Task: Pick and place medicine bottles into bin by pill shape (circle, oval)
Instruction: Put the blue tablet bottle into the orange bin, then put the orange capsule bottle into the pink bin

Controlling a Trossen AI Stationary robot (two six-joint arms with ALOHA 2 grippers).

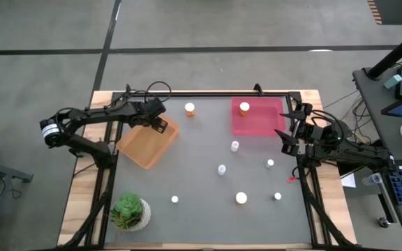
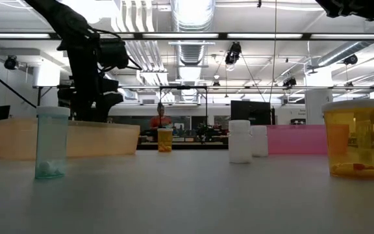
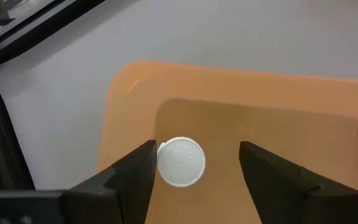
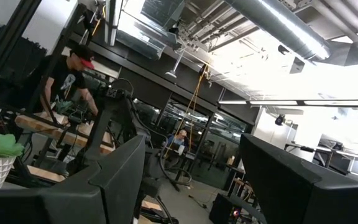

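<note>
My left gripper (image 1: 160,125) hangs open over the far part of the orange bin (image 1: 149,143), pointing steeply down. In the left wrist view a bottle's round white cap (image 3: 181,162) shows between the fingers, over the orange bin's floor (image 3: 278,124). It lies close beside one finger and well apart from the other. Several more medicine bottles stand on the grey table, among them an orange one (image 1: 190,109) and white ones (image 1: 234,146) (image 1: 241,198). Another orange one (image 1: 244,107) stands in the pink bin (image 1: 257,115). My right gripper (image 4: 191,180) waits open at the table's right edge, tipped upward.
A potted green plant (image 1: 130,211) stands at the table's near left corner. In the low view a clear bottle (image 2: 51,143) and a large orange bottle (image 2: 354,138) stand nearest. A black frame runs round the table. People show in the room beyond.
</note>
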